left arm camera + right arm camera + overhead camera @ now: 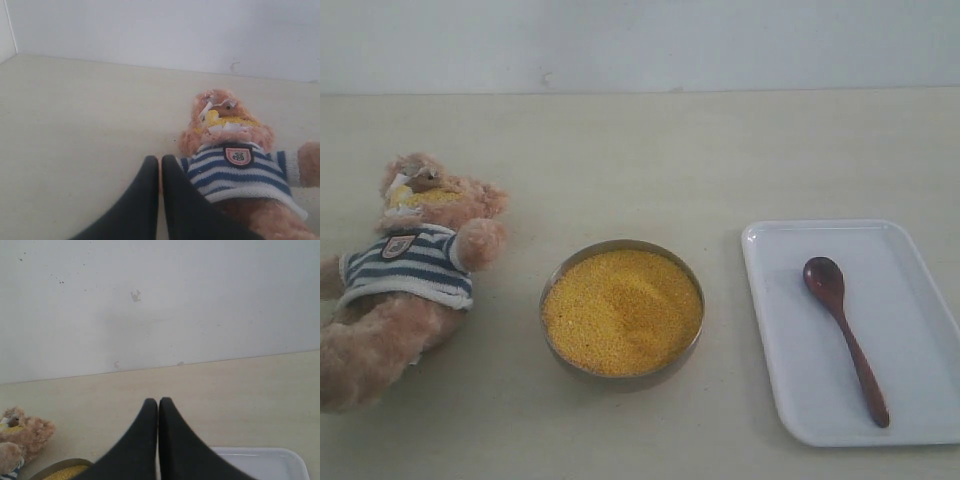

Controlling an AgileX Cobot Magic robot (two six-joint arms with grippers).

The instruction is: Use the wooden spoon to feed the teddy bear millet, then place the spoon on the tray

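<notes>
The teddy bear (405, 270) lies on its back at the left of the table, striped shirt on, yellow grains on its muzzle (425, 197). The millet (622, 311) fills the round metal bowl (556, 275) at the centre. On the white tray (790, 380) at the right rests the dark wooden spoon (844, 335), bowl end farther away. Neither arm shows in the exterior view. My left gripper (160, 161) is shut and empty, beside the teddy bear (235, 165). My right gripper (158, 402) is shut and empty, held high short of the tray (270, 462), with the bowl (65, 471) edge nearby.
The table is pale beige and ends at a white wall at the back. The tray's right edge runs off the frame in the exterior view.
</notes>
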